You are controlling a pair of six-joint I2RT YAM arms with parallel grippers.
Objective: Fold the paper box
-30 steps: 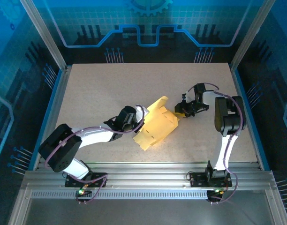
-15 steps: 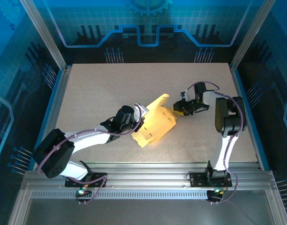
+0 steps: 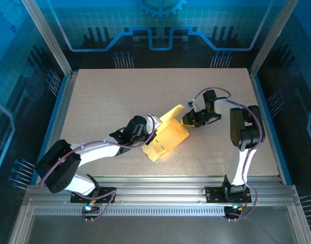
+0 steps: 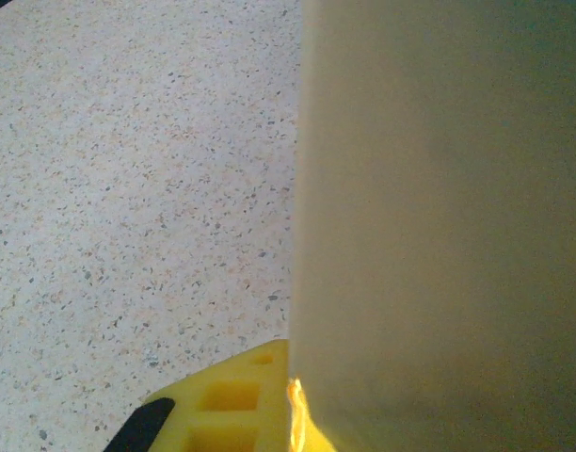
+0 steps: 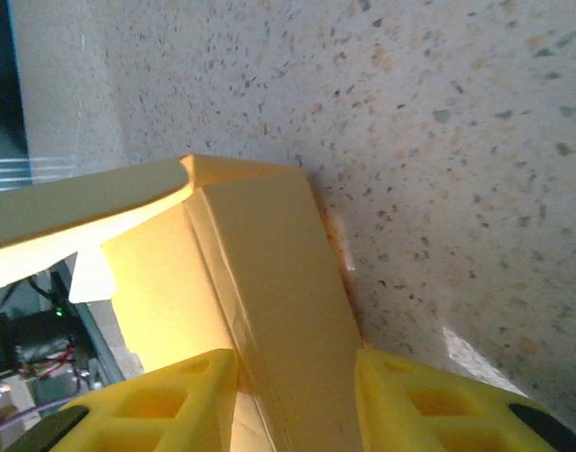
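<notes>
Gripping paper box (image 3: 166,137) edges (table (image 3: 104,96) open).

The top external camera looks down on the speckled beige tabletop (image 3: 104,96), while both wrist cameras closely face the same pale yellow cardboard box (image 3: 168,136).

From above, the table (image 3: 104,96) is bright and even in the middle, the top and side edges stay dark blue, and the paper box (image 3: 165,137) shines almost white at its 7 o'clock end. In my left wrist view, the card from 12 to 6 o'clock is dim, greenish and blurry, but the speckled top at 9 o'clock is sharp. In my right wrist view, the card glares at 9 o'clock and a pale shine sits at 5 o'clock.
</notes>
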